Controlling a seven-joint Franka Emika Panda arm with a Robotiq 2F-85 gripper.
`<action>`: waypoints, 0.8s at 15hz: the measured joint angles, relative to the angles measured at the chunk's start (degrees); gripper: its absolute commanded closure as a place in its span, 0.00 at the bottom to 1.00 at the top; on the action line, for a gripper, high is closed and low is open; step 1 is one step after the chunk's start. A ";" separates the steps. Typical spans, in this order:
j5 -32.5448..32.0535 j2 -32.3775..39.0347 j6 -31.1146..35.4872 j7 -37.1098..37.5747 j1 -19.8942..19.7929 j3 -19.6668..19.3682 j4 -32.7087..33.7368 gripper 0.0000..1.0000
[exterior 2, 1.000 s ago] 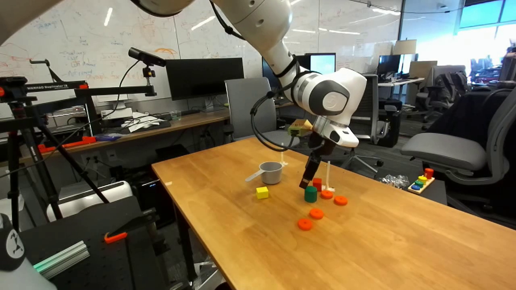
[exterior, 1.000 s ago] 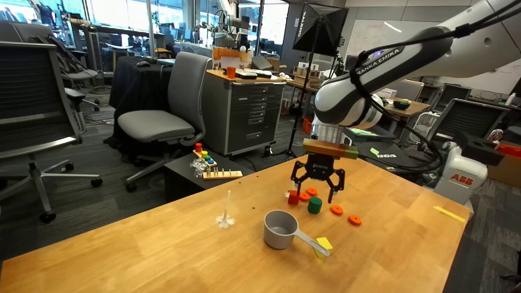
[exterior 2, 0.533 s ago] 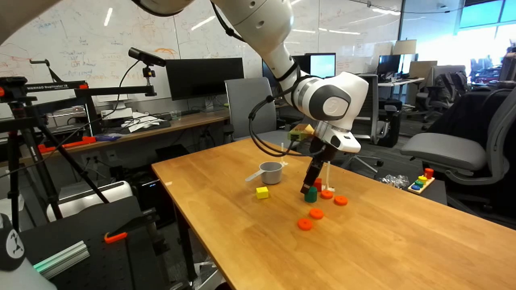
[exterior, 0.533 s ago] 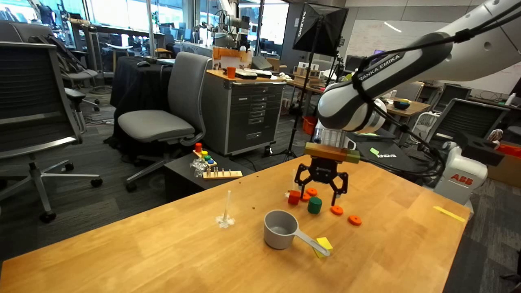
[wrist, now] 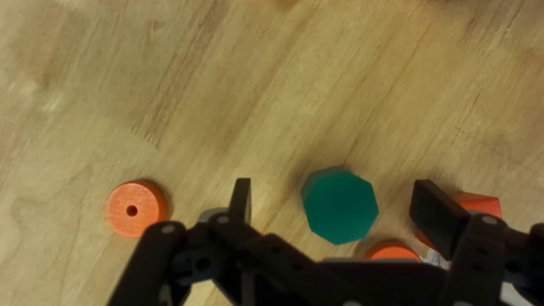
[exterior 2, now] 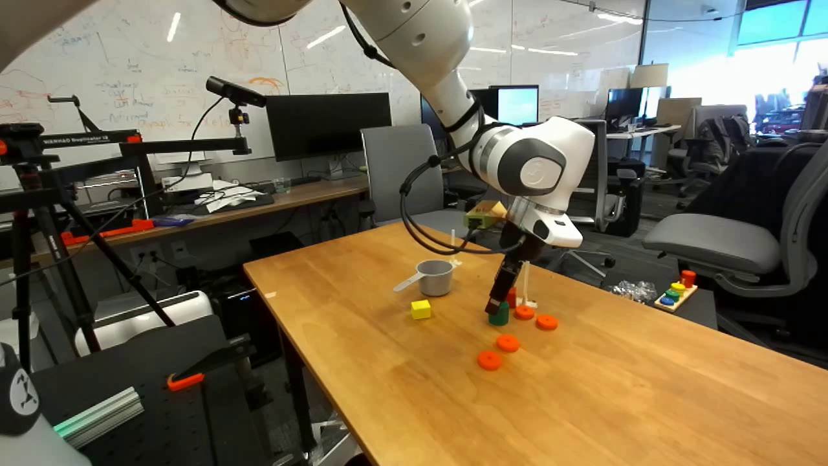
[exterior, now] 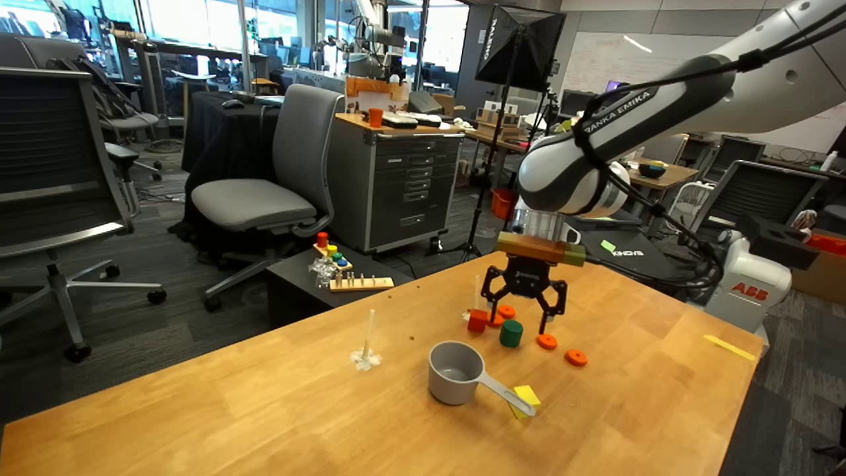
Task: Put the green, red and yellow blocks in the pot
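Observation:
The grey pot [exterior: 451,390] with its straight handle stands upright on the table; it also shows in an exterior view [exterior 2: 435,283]. The green block [exterior: 511,334] stands upright, and in the wrist view it [wrist: 342,208] lies between my spread fingers, touching neither. My gripper [exterior: 517,326] is open and empty, low over the green block; it also shows from the side [exterior 2: 493,305]. The red block [exterior: 477,321] is beside one finger, which partly hides it in the wrist view [wrist: 482,204]. The yellow block [exterior 2: 420,309] is by the pot's handle, which partly covers it in an exterior view [exterior: 527,395].
Several flat orange discs lie near the green block, such as one disc [exterior: 546,342] and another [exterior: 576,357]. A thin upright stick [exterior: 369,337] is taped to the table [exterior: 264,410]. A similar stick [exterior 2: 526,285] stands behind the red block.
My gripper has moved down toward the green block and slightly to one side, mostly in the earlier half second. It stays open. The blocks and the pot have not moved.

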 measured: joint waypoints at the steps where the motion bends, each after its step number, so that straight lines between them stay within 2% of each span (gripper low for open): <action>1: 0.00 0.00 0.01 0.02 -0.01 -0.01 -0.09 0.44; 6: 0.00 0.00 0.10 0.06 -0.01 -0.01 -0.56 0.82; 12: 0.00 -0.02 1.29 0.01 -0.41 -0.02 -0.57 0.82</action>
